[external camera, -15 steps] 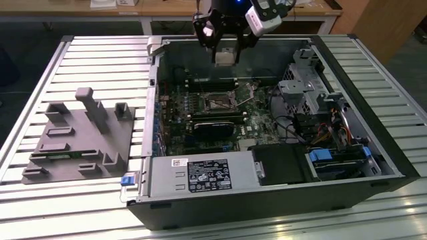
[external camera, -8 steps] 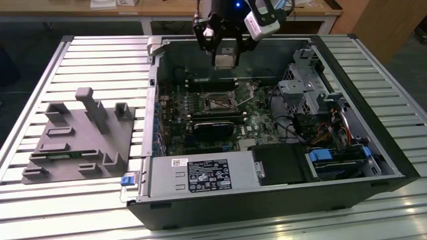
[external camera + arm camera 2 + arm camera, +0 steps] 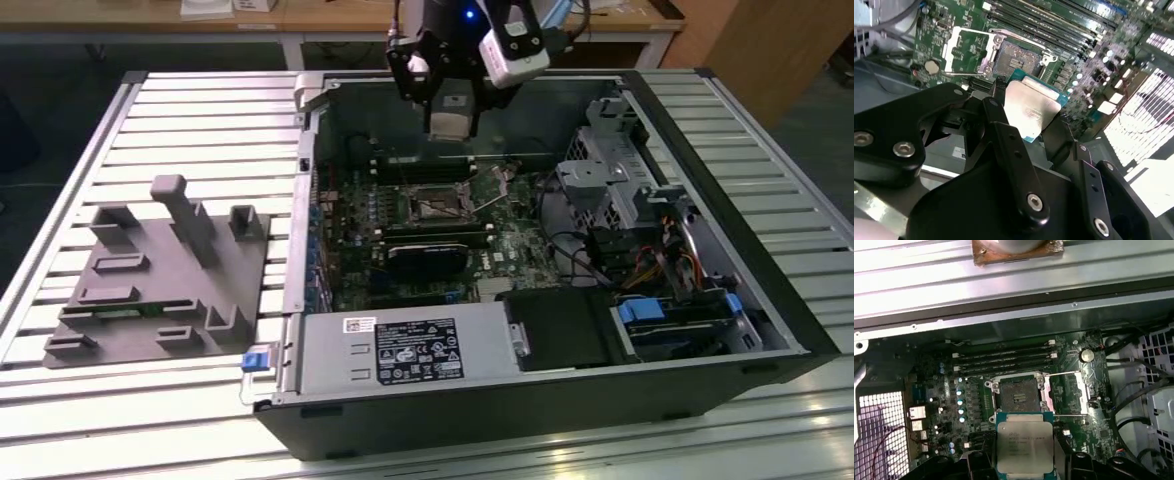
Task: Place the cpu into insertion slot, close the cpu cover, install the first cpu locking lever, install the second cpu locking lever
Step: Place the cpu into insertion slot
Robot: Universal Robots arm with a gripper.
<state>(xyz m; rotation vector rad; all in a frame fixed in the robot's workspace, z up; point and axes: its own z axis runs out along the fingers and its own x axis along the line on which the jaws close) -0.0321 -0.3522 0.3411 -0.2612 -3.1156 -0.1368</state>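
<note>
- A ribbed metal bench is carrying an open computer case in the exterior view.
- The black tool is hanging over it, pinching the cpu by two edges.
- The first wrist view is showing the flat, square, silvery cpu level, apart from the dark insertion slot.
- The cpu cover is lying flipped open beside it.

Blk gripper is showing chunky link fingers w/ silver screws; blk wrist is carrying white cam box, small blue LED glowing on it.
</note>
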